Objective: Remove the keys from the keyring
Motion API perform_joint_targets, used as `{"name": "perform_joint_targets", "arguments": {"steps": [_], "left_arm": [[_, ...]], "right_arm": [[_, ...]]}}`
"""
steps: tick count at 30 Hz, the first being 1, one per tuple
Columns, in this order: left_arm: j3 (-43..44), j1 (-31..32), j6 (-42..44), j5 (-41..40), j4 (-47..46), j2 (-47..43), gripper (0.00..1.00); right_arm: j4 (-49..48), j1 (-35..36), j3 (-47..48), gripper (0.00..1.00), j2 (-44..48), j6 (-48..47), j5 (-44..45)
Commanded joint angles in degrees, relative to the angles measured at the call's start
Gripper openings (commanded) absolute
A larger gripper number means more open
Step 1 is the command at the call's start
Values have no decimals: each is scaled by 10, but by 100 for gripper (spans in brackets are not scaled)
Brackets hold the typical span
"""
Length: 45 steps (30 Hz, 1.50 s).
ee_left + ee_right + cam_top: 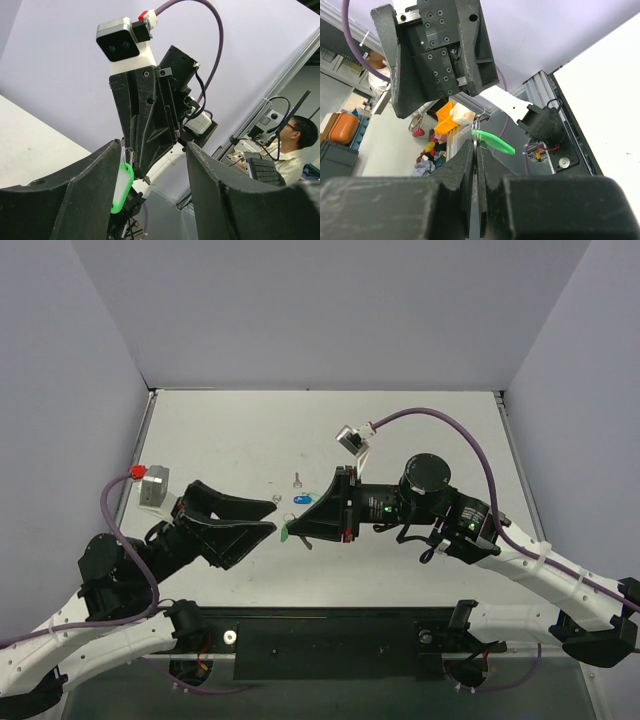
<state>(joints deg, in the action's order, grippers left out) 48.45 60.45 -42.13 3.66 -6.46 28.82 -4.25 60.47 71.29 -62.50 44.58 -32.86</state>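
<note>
My right gripper (298, 527) (479, 150) is shut on a thin silver key that hangs on the keyring (478, 126) (128, 154). A green plastic tag (495, 142) (122, 188) (285, 534) dangles from the same ring, all held above the table. My left gripper (272, 516) (152, 200) is open and faces the right one. Its two fingers (75, 195) stop just short of the ring and tag. A blue-headed key (302, 500) and a bare silver key (296, 480) lie loose on the table just beyond the grippers.
A small silver piece (277, 498) lies near the left gripper's far finger. The white table (230, 440) is walled on three sides. A black bar (340, 635) runs along the near edge between the arm bases.
</note>
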Motion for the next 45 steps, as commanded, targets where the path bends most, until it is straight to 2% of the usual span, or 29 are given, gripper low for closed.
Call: {"name": "perform_joint_targets", "arguments": {"steps": [1, 13, 19, 26, 28, 29, 31, 38, 45], "left_arm": [[2, 2, 12, -1, -26, 2, 62], [5, 2, 19, -7, -14, 25, 57], [11, 2, 19, 0, -12, 34, 47], [16, 2, 20, -1, -8, 37, 27], [16, 2, 17, -2, -9, 40, 20], [17, 2, 16, -3, -8, 40, 10], [17, 2, 13, -5, -7, 43, 0], [31, 2, 15, 6, 24, 48, 0], [72, 2, 34, 53, 105, 60, 0]], "right_arm": [[-73, 5, 3, 0, 16, 16, 9], [-72, 10, 12, 0, 9, 18, 1], [-70, 12, 19, 0, 5, 17, 0], [-69, 13, 19, 0, 2, 17, -3], [-69, 13, 19, 0, 0, 16, -4], [-70, 13, 19, 0, 0, 16, -3], [-70, 14, 17, 0, 1, 16, -3], [-50, 14, 19, 0, 4, 4, -6], [28, 15, 51, 0, 4, -38, -18]]}}
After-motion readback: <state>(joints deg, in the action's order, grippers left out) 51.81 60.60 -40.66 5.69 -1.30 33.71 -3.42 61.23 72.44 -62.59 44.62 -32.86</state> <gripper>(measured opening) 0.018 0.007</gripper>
